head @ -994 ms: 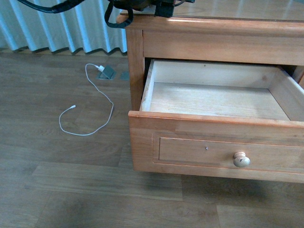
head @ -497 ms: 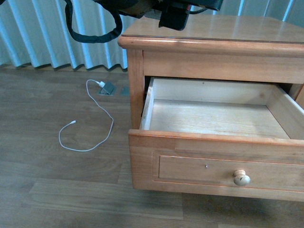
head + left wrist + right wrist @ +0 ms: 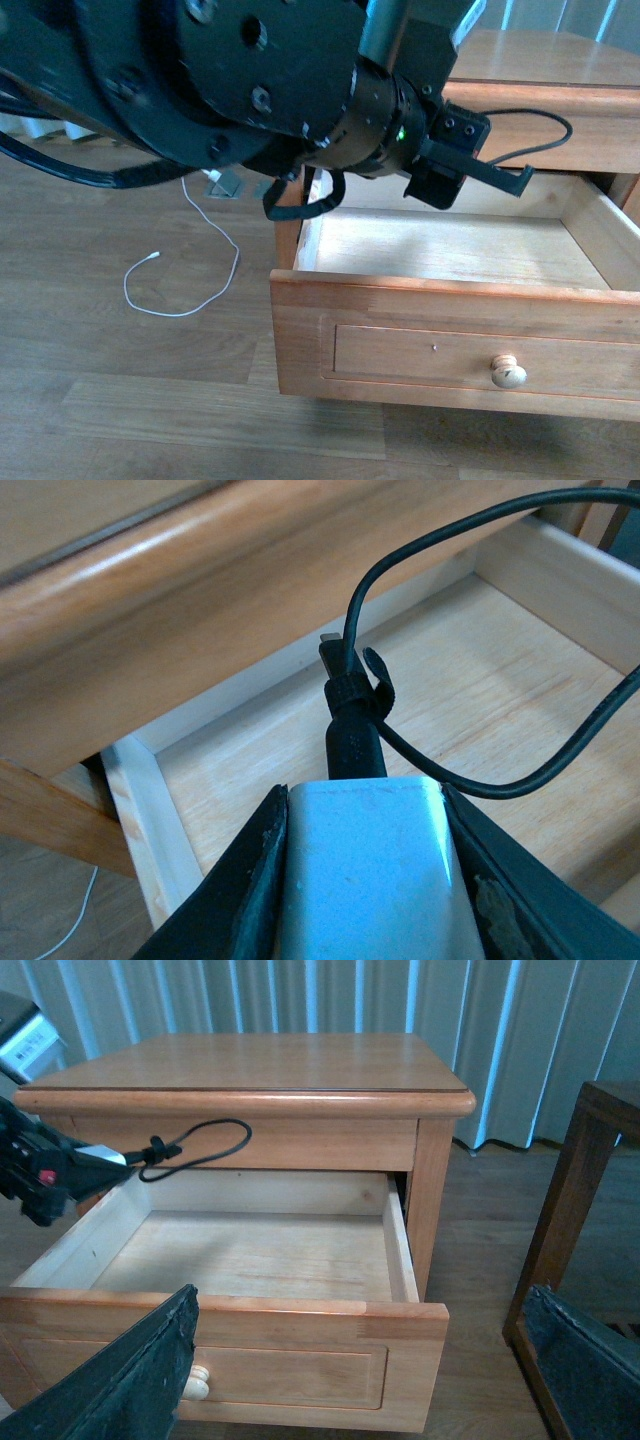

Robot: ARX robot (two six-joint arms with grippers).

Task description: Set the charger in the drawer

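The charger [image 3: 365,870] is a white block clamped between the black fingers [image 3: 250,880] of my left gripper [image 3: 365,800], which is shut on it. Its black cable [image 3: 350,630] loops out ahead over the drawer [image 3: 480,700], whose pale wood floor lies below. From the front, the left gripper [image 3: 505,180] hangs over the back of the pulled-out drawer [image 3: 450,330], and the cable [image 3: 545,125] arcs in front of the nightstand. My right gripper [image 3: 358,1360] is open, in front of the drawer [image 3: 250,1250] and touching nothing. From there the charger [image 3: 105,1157] shows at the drawer's far side.
The nightstand top [image 3: 260,1060] overhangs the drawer's back. A long white cable [image 3: 185,250] lies on the wood floor beside a floor socket [image 3: 225,183]. A dark wooden stand [image 3: 590,1160] is to the nightstand's right. Curtains hang behind.
My left arm has come down from above the nightstand top and now fills the front view. Its gripper, with the charger, now sits over the open drawer.
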